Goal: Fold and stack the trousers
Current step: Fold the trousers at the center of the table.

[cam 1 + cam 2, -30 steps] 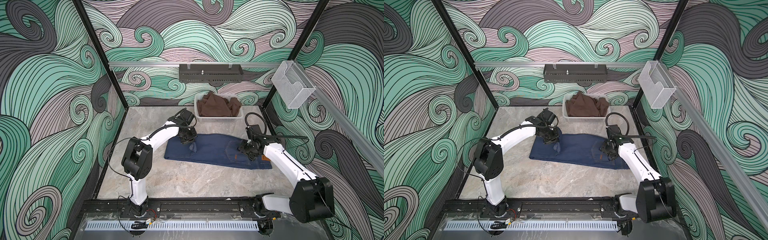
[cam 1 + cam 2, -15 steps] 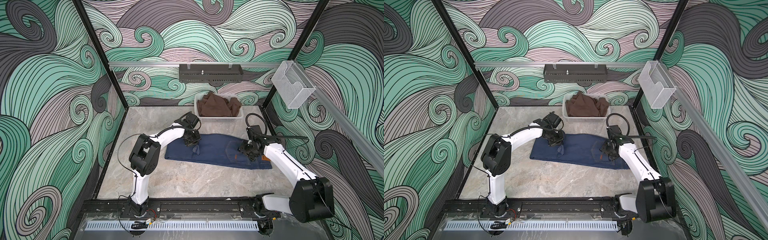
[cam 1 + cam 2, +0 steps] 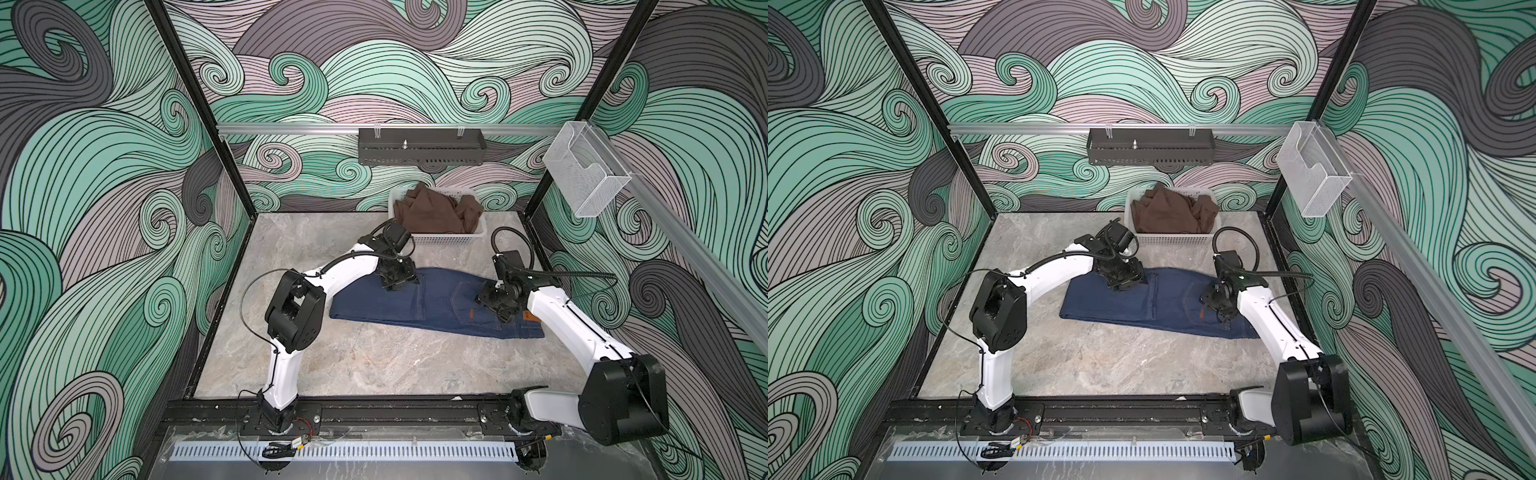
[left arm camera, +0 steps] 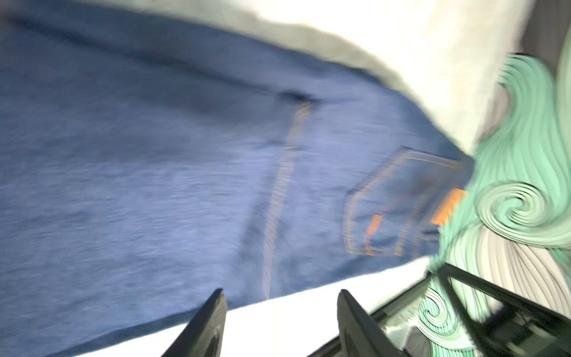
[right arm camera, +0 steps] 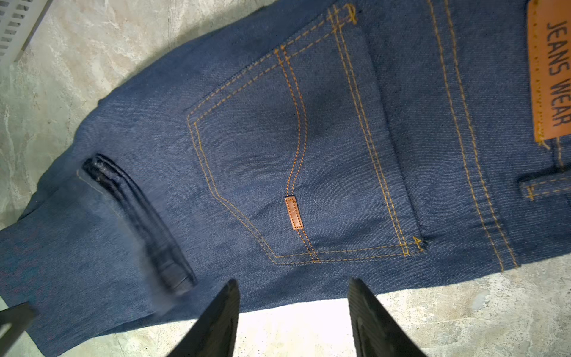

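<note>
Just on the robot's side of the white basket (image 3: 440, 240), the left gripper (image 4: 280, 296) hangs low over the trousers' (image 3: 440, 301) edge nearest the basket. Its jaws are apart with nothing between them. Its wrist view is smeared, so I cannot tell whether a fingertip brushes the denim. Farther from the basket, toward the robot's right, the right gripper (image 5: 293, 287) is likewise spread and empty. It is poised over the waist end, near the back pocket (image 5: 293, 154) and the tan patch (image 5: 548, 71).

The trousers lie flat on the stone-look table (image 3: 374, 361), slightly nearer the robot than the basket. The legs are laid together and doubled back, with the leg hem (image 5: 139, 216) resting across the thigh short of the pocket. Brown cloth (image 3: 432, 210) fills the basket.

The denim looks fairly heavy and limp, yet with enough body to keep a crease. It should drape rather than slide from the pads. The waistband and stacked seams are thick, so the jaws need to be wide there. For another fold, the likely best hold is the two corners of one end, pinched through every layer. A bite on the top ply alone would probably peel the fold open, and dragging across the table could skew it.
</note>
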Controlling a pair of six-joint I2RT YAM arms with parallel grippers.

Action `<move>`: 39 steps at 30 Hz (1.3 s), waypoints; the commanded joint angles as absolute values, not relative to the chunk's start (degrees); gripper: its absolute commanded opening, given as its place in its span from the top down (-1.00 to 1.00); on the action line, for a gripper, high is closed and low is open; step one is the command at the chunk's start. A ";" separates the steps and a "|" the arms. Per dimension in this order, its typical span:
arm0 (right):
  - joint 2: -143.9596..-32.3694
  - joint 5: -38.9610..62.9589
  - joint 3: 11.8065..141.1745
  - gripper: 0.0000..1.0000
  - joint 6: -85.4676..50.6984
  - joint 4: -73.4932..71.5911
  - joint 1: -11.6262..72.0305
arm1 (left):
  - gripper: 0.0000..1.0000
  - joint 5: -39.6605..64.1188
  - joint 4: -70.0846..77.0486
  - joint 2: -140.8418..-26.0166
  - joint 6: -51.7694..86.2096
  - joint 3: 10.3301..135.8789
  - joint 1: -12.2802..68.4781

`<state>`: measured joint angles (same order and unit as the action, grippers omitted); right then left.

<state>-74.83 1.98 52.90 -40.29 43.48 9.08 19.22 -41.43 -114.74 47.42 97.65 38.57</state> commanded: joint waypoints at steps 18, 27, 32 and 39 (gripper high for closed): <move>-77.65 1.24 57.46 -0.16 -42.45 44.41 16.18 | -0.63 12.27 -67.15 -103.98 17.88 97.46 16.96; -77.80 1.00 56.37 -0.16 -42.20 44.14 16.32 | -0.51 19.82 -68.02 -111.36 7.76 92.97 7.43; -77.25 0.88 56.00 -0.17 -41.97 44.11 16.30 | -0.42 22.56 -67.00 -115.79 5.50 91.52 4.19; -76.77 0.96 55.70 -0.17 -41.95 44.13 16.30 | -0.23 27.20 -66.60 -120.31 4.04 91.50 2.28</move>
